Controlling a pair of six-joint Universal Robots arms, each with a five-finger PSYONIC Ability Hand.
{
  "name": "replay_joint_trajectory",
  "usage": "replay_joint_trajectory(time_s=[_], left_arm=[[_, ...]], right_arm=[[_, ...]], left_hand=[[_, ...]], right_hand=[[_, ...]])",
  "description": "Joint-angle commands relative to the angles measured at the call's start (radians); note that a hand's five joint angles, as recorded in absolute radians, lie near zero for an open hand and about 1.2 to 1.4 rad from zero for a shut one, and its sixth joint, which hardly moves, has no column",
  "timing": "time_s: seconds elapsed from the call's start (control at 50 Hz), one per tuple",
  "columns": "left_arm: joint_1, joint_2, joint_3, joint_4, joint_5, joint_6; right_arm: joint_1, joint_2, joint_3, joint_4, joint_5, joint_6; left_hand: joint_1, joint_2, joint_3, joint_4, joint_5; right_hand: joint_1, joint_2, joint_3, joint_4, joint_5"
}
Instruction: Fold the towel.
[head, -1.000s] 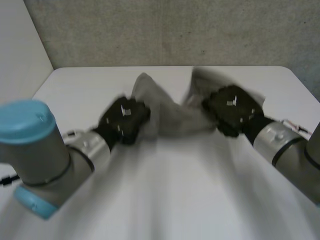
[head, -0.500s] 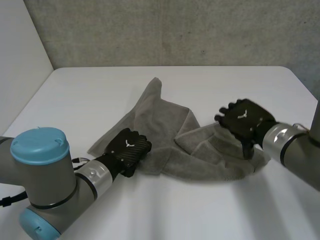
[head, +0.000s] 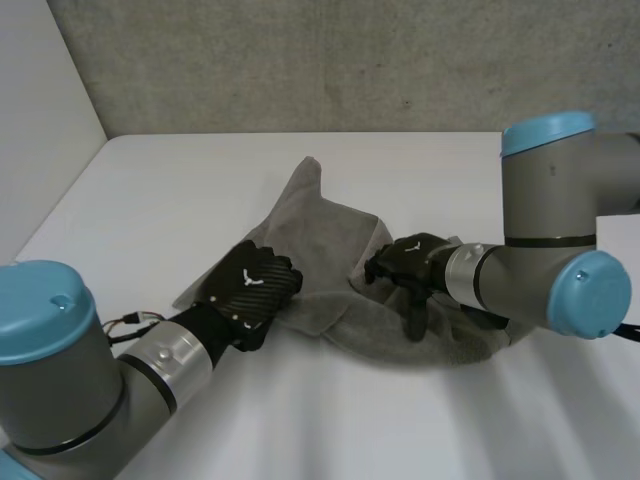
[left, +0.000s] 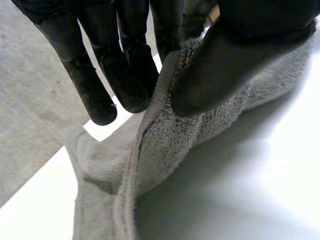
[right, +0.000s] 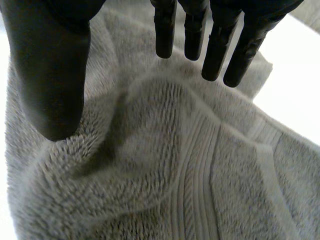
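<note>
Change, right side: since half a second ago the right arm (head: 545, 205) has swung in over the table. The right hand (head: 405, 268) has moved from the right end of the grey terry towel (head: 325, 225) to its middle.
Change, left side: the left hand (head: 255, 290) has stayed at about the same spot, on the towel's near left edge.
Towel: it lies crumpled in the middle of the table with one peak pointing toward the far wall, its shape little altered.
Left hand (left: 235, 55): thumb and fingers pinch the hemmed edge of the towel (left: 175, 150) between them.
Right hand (right: 50, 65): wide, with fingers straight and thumb set apart, holding nothing. It hangs over a raised fold of the towel (right: 175, 175); whether it touches cannot be told.
Surface: a smooth white table (head: 180, 180).
Room: a rough grey wall (head: 350, 60) stands behind the far edge, and a pale side wall (head: 40, 80) stands to the left.
</note>
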Motion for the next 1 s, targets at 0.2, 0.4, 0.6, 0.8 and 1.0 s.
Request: replay_joint_trajectory(time_s=[0.2,0.4,0.6,0.8,1.0], left_arm=[[0.026,0.030,-0.046,0.006,0.003,0.002],[0.073,0.029,-0.052,0.001,0.002,0.003],[0.078,0.049,-0.057,-0.002,0.003,0.000],[0.073,0.050,-0.076,-0.002,0.006,0.003],[0.104,0.044,-0.080,-0.003,0.009,0.005]], right_arm=[[0.004,0.003,0.006,-0.047,0.130,-0.106],[-0.010,-0.198,0.098,-0.042,0.116,-0.112],[-0.102,-0.278,0.075,-0.091,0.098,-0.106],[-0.116,-0.325,0.184,0.040,0.044,-0.206],[-0.174,-0.359,0.213,0.105,0.009,-0.327]], left_hand=[[0.074,0.078,0.064,0.037,0.079],[0.074,0.078,0.064,0.037,0.079],[0.074,0.078,0.064,0.037,0.079],[0.074,0.078,0.064,0.037,0.079],[0.074,0.078,0.064,0.037,0.079]], right_hand=[[0.759,0.757,0.757,0.755,0.740],[1.044,1.042,1.042,1.040,1.025],[1.044,1.042,1.042,1.040,1.025],[1.044,1.042,1.042,1.040,1.025],[0.317,0.315,0.315,0.313,0.299]])
